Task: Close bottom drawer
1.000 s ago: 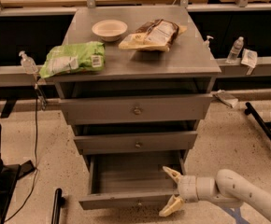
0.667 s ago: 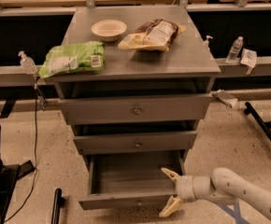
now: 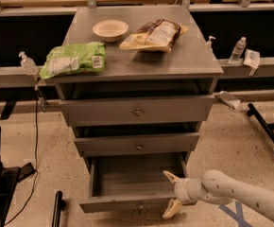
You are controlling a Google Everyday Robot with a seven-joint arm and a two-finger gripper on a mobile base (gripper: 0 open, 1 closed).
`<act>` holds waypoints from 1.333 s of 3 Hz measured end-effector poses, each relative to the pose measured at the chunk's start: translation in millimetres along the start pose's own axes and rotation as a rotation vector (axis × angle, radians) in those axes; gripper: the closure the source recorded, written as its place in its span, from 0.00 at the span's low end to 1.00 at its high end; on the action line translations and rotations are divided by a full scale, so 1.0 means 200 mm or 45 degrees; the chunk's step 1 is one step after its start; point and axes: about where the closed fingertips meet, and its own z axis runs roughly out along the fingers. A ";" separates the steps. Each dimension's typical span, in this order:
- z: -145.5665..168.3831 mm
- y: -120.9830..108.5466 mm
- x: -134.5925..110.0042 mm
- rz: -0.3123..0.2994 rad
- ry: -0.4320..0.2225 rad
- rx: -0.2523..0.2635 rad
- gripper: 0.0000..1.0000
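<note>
We are seeing the bottom drawer (image 3: 123, 204) (lowest of 3) standing pulled far out at lower centre, closing not yet done. The gripper (image 3: 171, 194) is hovering at its right front corner, fingers spread wide, grasping nothing.

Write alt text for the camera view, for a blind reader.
The bottom drawer of a grey cabinet stands pulled out, the open end effector at its right front corner. A bowl and a green bag lie on top.
</note>
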 end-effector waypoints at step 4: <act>0.40 -0.19 0.30 -0.011 0.124 0.156 0.00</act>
